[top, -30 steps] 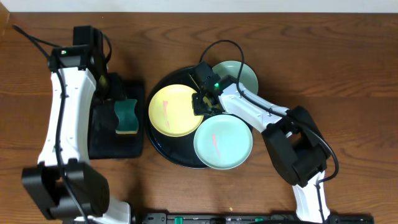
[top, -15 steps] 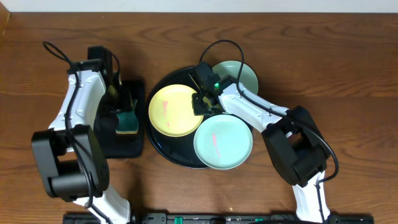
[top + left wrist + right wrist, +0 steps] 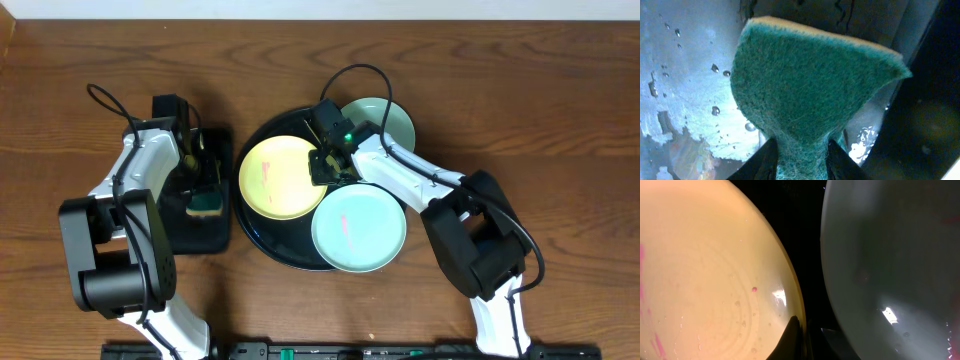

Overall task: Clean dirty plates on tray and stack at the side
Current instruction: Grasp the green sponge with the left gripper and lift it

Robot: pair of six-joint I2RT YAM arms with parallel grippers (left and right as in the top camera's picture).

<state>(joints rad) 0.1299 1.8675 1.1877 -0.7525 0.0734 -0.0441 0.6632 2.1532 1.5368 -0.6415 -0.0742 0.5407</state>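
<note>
The dark wooden table (image 3: 560, 100) carries everything. The round black tray (image 3: 258, 228) sits at its middle, nearer the far edge than the near one, and holds the plates. The yellow plate (image 3: 280, 178) lies at the tray's left side with pink smears on it. A mint plate (image 3: 358, 228), also streaked pink, lies at the tray's near right edge. The second mint plate (image 3: 388, 118) sits at the far right rim and seems to reach partly past it. A smaller rectangular black tray (image 3: 215, 235), wet inside, lies just beside the round tray towards the table's left edge.

The green sponge (image 3: 205, 203) is over that small tray, and the left gripper (image 3: 200, 170) has it. In the left wrist view its fingers (image 3: 765, 160) pinch the sponge's lower part into a narrow waist, with the rest flaring above them.

The right gripper (image 3: 328, 165) is down over the tray's middle with its fingers closed together. Its tips rest at the yellow plate's right rim, in the dark gap between that plate and the mint one. Whether they nip the rim cannot be told.
</note>
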